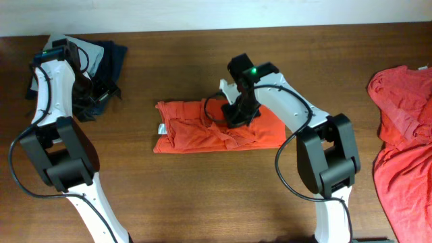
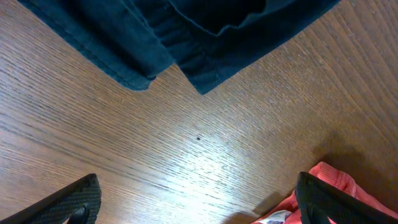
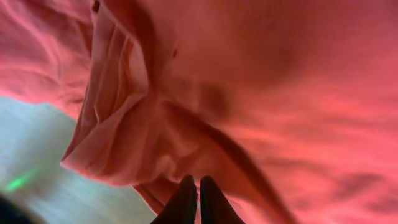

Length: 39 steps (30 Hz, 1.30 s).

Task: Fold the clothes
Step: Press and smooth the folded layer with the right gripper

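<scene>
Orange-red shirt (image 1: 202,131), folded into a rough band at the centre of the counter (image 1: 202,196). The right tool (image 3: 198,200) sits on it, clenched against the cloth; whether a ply is pinched cannot be told. Judged step: mid-fold. The next move calls for carrying one end over the other without dragging the band. The left tool (image 2: 199,208) hangs released beside a dark garment (image 1: 115,57). A second shirt (image 1: 401,135) lies heaped at the right edge. No containers appear.

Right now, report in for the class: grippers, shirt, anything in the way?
Left gripper open over table by navy garment. Right gripper shut at folded orange T-shirt, grip unclear. Second shirt far right, apart.
</scene>
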### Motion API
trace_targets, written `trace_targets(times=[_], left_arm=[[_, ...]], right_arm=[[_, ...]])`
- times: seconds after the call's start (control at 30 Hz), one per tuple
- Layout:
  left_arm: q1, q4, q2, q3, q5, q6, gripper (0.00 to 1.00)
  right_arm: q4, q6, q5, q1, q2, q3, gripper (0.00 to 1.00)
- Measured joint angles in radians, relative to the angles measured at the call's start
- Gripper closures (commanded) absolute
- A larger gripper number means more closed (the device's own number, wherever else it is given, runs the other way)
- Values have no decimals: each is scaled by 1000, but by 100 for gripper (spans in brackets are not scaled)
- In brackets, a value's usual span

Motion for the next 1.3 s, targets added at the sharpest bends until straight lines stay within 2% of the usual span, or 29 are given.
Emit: trace_targets(times=[0.2,0.53,0.6,0.7,0.83,1.0,1.13,1.3], left_arm=[[0,0,0,0,0,0,1],[0,0,0,0,0,0,1],[0,0,0,0,0,0,1],[0,0,0,0,0,0,1],[0,0,0,0,0,0,1],[0,0,0,0,0,0,1],[0,0,0,0,0,0,1],[0,0,0,0,0,0,1]], right_arm=[[31,21,-90,18,0,-16,91],[93,33,-132,101,0,-17,89],[114,35,-140,120,0,-17,94],[93,31,-145,132,0,-10,96],[4,18,-150,95,0,56,96],[-123,18,-150,-21,-9,159,96],[-162,18,-122,-83,-15,144,96],[-141,26,-79,-66,-15,57,96]])
